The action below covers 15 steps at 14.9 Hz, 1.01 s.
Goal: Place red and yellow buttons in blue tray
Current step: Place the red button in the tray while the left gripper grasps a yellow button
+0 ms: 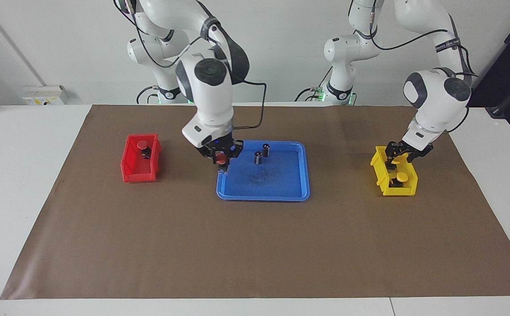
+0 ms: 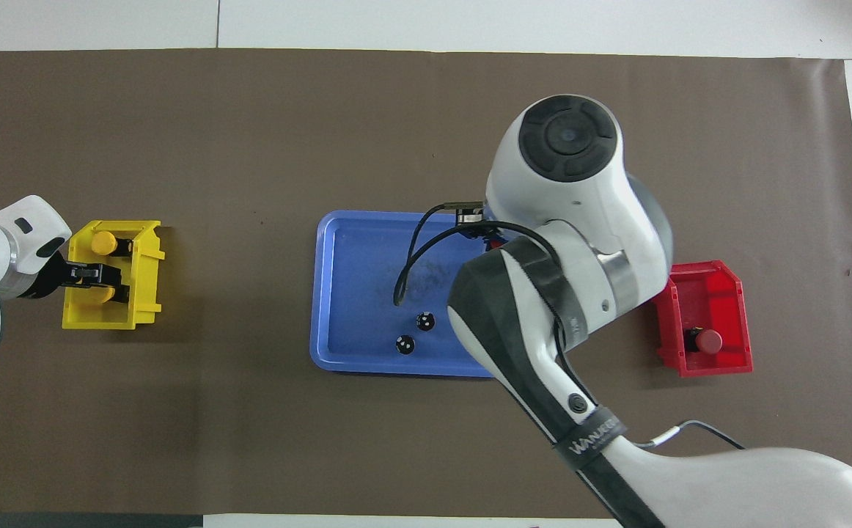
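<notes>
White walls backed a white table [image 1: 26, 184] covered by a brown mat [image 1: 255, 245].

Item: blue tray [image 1: 281, 193], mid-mat, containing two dark capless cylinders [image 1: 262, 154] at the edge nearer the robots.

Item: red bin [image 1: 137, 169], toward the right arm's end, holding one red button [image 1: 142, 145].

Item: right gripper [image 1: 222, 161], over the tray's rim at the right arm's end, fingers clamped on a second red button [image 1: 221, 159].

Item: yellow bin [image 1: 382, 173], toward the left arm's end, holding two yellow buttons [image 1: 401, 177].

Item: left gripper [image 1: 396, 157], lowered into the yellow bin, fingers open at the yellow button [image 1: 394, 160] nearer the robots.
</notes>
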### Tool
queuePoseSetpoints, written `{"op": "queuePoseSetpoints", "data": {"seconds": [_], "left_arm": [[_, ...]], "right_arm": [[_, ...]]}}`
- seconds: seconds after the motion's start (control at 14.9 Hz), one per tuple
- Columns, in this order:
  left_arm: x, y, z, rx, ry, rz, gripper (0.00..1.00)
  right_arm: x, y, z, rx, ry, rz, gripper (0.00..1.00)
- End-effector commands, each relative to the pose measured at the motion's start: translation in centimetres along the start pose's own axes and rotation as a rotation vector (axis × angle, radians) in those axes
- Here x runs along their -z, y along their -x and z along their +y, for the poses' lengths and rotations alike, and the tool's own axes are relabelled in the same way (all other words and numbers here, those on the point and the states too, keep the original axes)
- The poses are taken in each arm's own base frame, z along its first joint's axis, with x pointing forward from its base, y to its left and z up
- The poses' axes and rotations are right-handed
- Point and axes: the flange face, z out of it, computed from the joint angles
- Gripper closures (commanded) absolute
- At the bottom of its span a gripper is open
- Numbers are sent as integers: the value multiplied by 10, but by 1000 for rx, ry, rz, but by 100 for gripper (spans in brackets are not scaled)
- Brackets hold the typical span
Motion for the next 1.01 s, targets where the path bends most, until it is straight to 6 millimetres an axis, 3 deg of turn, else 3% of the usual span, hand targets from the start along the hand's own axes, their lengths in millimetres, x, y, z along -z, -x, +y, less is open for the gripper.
{"op": "queuePoseSetpoints", "data": {"seconds": [0.0, 0.13, 0.34, 0.67, 0.74, 0.81, 0.87, 0.94], "left_arm": [[-1, 8, 4, 1, 1, 17, 25], [-3, 10, 4, 0, 2, 14, 25], [-5, 11, 5, -2, 3, 8, 25], [-8, 15, 7, -2, 4, -5, 28], [-8, 14, 7, -2, 4, -3, 31], [-8, 14, 6, 5, 4, -1, 35], [-7, 14, 5, 10, 4, 1, 42], [-7, 14, 4, 10, 3, 3, 51]], "right_arm": [[-36, -15, -44, -43, -11, 46, 80], [-59, -7, -45, -44, -8, 38, 80], [-69, 12, -56, -36, -4, 22, 79], [-75, 26, -64, -34, -5, 19, 73], [-79, 28, -62, -34, -2, 16, 67], [-79, 28, -62, -34, -10, 25, 54], [-79, 27, -62, -35, -15, 29, 23], [-76, 25, -62, -37, -18, 33, 3]]}}
